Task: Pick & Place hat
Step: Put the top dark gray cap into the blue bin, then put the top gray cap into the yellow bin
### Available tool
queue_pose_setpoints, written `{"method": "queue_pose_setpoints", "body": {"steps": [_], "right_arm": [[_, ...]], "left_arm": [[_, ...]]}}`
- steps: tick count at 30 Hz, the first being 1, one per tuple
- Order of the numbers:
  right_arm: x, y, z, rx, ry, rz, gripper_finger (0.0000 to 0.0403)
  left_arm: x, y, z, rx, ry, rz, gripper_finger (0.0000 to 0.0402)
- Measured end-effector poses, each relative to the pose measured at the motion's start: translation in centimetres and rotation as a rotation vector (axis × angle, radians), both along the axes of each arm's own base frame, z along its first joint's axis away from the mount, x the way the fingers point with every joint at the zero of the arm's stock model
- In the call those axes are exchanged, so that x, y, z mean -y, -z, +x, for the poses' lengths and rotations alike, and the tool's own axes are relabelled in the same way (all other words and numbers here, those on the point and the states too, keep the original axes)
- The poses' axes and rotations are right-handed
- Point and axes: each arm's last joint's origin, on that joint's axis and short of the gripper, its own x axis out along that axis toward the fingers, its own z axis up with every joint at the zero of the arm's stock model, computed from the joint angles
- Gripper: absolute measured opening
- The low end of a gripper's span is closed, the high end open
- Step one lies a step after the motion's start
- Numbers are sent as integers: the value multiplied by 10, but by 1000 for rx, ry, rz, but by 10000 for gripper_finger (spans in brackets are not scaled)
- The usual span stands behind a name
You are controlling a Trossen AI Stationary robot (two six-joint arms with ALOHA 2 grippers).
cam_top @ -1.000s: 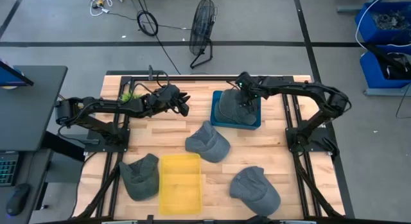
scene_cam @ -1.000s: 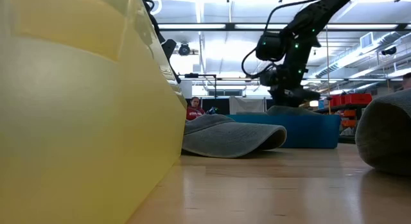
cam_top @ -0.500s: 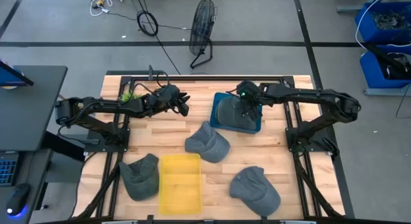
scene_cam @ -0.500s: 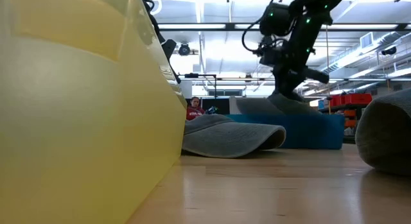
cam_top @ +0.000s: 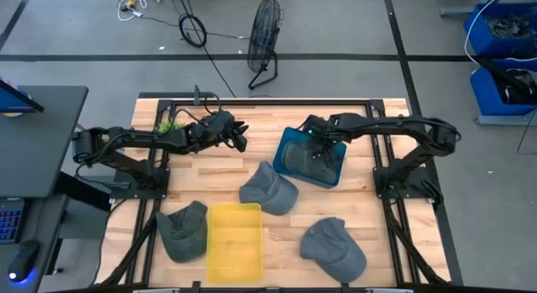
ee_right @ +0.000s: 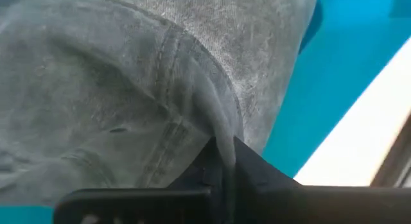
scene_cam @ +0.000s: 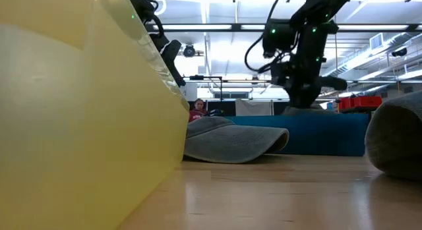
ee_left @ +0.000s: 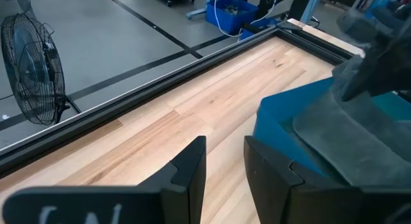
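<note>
A grey hat [cam_top: 299,159] lies in the blue bin [cam_top: 331,171] at the table's far middle, and its top shows above the rim in the low view [scene_cam: 310,110]. My right gripper [cam_top: 317,144] is over the bin, shut on this hat [ee_right: 128,89]. My left gripper [cam_top: 238,135] is open and empty at the far left of the bin, and the bin shows ahead of it in the left wrist view [ee_left: 282,121]. Three more grey hats lie on the table: one at the middle [cam_top: 268,189], one at the near left [cam_top: 182,230], one at the near right [cam_top: 334,247]. My right gripper pinches a raised fold of the hat's cloth [ee_right: 221,131] between its two shut fingers. The fingers come from above, pointing down. The hat rests in the blue bin, and its cloth is drawn up into a ridge at the fingers.
A yellow bin [cam_top: 236,238] stands at the near middle, close in front of the low camera [scene_cam: 79,124]. The middle hat [scene_cam: 231,139] lies just before the blue bin [scene_cam: 330,134]. A black frame edges the table. A fan stands on the floor beyond the far edge.
My right gripper, shut on the hat, has gone toward the table's near edge. The blue bin has turned about and slid a little toward the near edge with the hat in it.
</note>
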Motion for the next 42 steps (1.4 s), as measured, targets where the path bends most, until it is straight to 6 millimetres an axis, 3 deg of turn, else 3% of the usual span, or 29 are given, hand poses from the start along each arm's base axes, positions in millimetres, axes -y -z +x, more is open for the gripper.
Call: {"method": "queue_pose_setpoints", "body": {"steps": [7,15,19,26,30,36,39,42], "right_arm": [[31,17,8,-83,59,-302,24],[81,6,5,67,173,-469,77],[84,-1,-2,54,180,-483,106],[65,-31,-16,27,166,-553,142],[41,-61,-20,244,251,-522,148],[-10,-93,-19,612,111,-111,148],[-34,-93,-11,667,21,105,147],[-57,-84,7,666,-81,202,140]], "left_arm": [[0,0,0,-1,0,1,110],[0,0,0,-18,10,23,110],[0,0,0,-16,9,20,110],[-7,-4,-5,-2,-20,25,110],[-3,-18,-10,10,10,87,110],[14,-43,-22,72,89,144,110],[22,-50,-29,100,167,98,110],[28,-54,-34,115,207,65,110]]}}
